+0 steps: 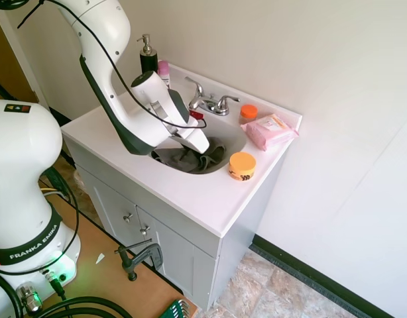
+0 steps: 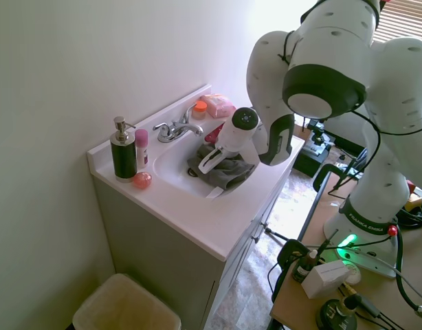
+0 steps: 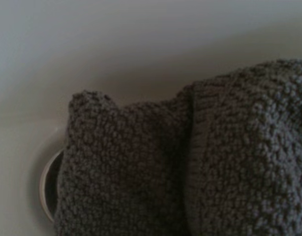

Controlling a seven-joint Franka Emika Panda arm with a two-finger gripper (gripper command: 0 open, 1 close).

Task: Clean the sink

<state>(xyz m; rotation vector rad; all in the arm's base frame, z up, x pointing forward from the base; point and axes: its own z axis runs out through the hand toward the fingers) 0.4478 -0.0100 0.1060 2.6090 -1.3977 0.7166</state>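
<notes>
1. The claw (image 1: 198,147) is down inside the sink (image 1: 231,140), pressed onto a dark grey cloth (image 1: 190,161); its tips are buried behind the wrist, so I cannot tell whether they are apart or clamped on the cloth.
2. In the wrist view the cloth's nubbly weave fills the lower right of the frame, half covering the drain (image 3: 46,189).
3. The sink sits mid-counter; the faucet (image 1: 210,103) is at its twelve o'clock.
4. An orange-lidded jar (image 1: 242,165) stands at four o'clock, a pink packet (image 1: 270,130) at two.
5. This looks like the wiping step; next probably calls for dragging the cloth around the basin wall.
</notes>
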